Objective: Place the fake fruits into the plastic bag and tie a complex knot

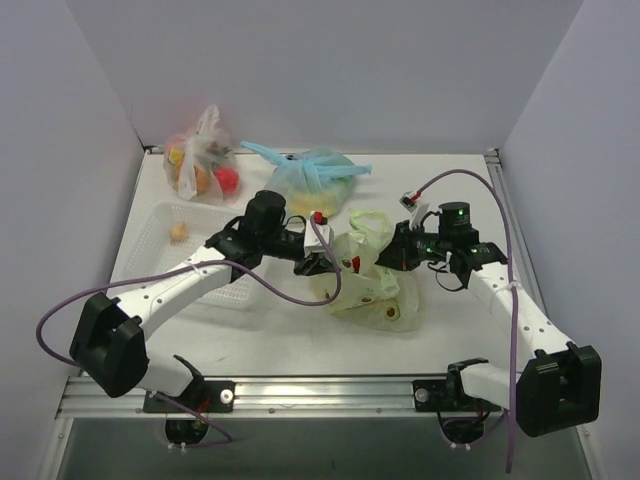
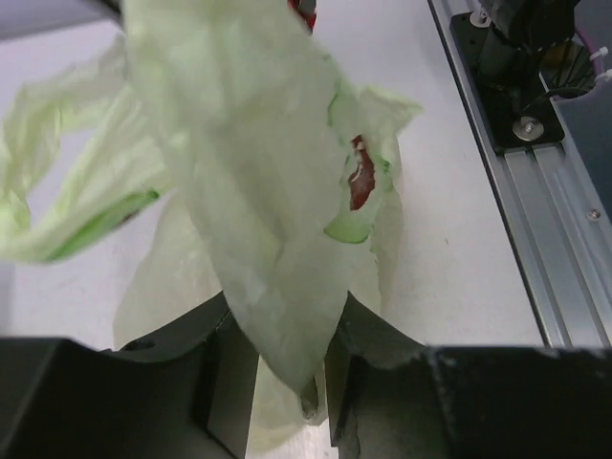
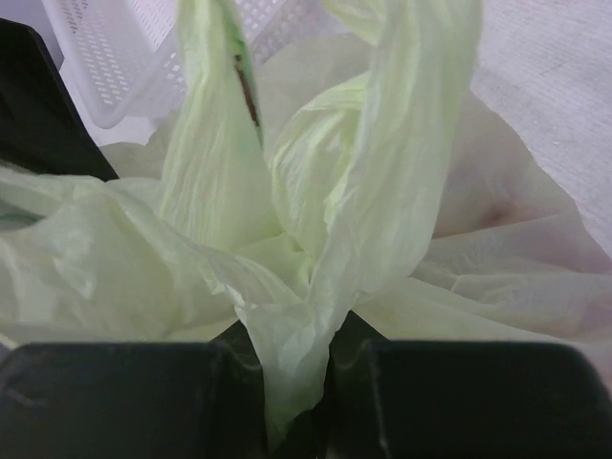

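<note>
A white basket (image 1: 155, 255) sits out left of my left fingers (image 2: 225, 382). Beyond them lie a knotted blue bag (image 1: 315, 180) and a clear bag of fruit (image 1: 200, 165).

Basket (image 1: 160, 260) left, blue bag (image 1: 320, 180) apparently close behind

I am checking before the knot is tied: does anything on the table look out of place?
Yes. One small orange fruit lies alone in the white basket, left of the bag, while the right gripper pinches the bag film and the left gripper is still part open around it. It looks left behind.
</note>
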`<state>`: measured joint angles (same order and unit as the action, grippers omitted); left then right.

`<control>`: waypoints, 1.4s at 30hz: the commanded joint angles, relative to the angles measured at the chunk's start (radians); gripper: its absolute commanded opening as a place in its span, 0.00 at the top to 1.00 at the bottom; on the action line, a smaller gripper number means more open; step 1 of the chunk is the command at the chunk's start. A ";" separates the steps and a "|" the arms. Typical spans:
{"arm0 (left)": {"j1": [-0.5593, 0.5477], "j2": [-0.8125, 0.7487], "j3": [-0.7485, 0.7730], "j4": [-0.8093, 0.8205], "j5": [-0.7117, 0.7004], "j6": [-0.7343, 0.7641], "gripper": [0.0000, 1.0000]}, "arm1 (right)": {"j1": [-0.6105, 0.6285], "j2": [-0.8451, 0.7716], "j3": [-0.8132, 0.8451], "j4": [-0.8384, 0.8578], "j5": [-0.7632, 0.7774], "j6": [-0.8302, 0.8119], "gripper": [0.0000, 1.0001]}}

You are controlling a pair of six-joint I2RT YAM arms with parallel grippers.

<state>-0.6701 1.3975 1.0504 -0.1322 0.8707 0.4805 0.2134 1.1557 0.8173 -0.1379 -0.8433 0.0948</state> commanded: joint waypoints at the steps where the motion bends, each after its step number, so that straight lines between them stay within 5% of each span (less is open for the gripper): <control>1: -0.031 0.043 0.095 0.117 0.080 0.072 0.61 | 0.035 0.019 0.052 -0.006 -0.045 -0.052 1.00; 7: -0.091 0.086 0.043 0.328 0.021 0.035 0.40 | 0.078 0.055 0.054 0.040 -0.037 0.017 1.00; 18: -0.118 0.152 0.033 0.352 -0.030 0.006 0.19 | 0.089 0.061 0.056 0.113 -0.082 0.130 1.00; 20: -0.129 0.159 0.036 0.353 -0.045 -0.009 0.28 | 0.089 0.059 0.049 0.161 -0.094 0.163 1.00; 23: -0.123 0.156 0.046 0.367 -0.070 -0.086 0.62 | 0.084 0.059 0.051 0.163 -0.102 0.181 1.00; 25: -0.102 0.138 0.039 0.362 -0.047 -0.147 0.76 | 0.072 0.053 0.059 0.143 -0.096 0.148 1.00; 30: -0.023 0.014 -0.012 0.320 0.017 -0.184 1.00 | -0.022 0.013 0.048 0.075 -0.097 0.094 1.00; 36: 0.079 -0.057 0.008 0.145 0.083 -0.108 1.00 | -0.054 -0.050 0.051 -0.020 -0.115 -0.075 1.00; 42: 0.043 -0.003 0.091 0.134 0.132 -0.079 1.00 | 0.026 -0.053 0.072 -0.054 -0.089 -0.181 1.00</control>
<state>-0.6018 1.3716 1.0538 0.0158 0.9329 0.3733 0.2104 1.1084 0.8429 -0.1566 -0.9241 0.0063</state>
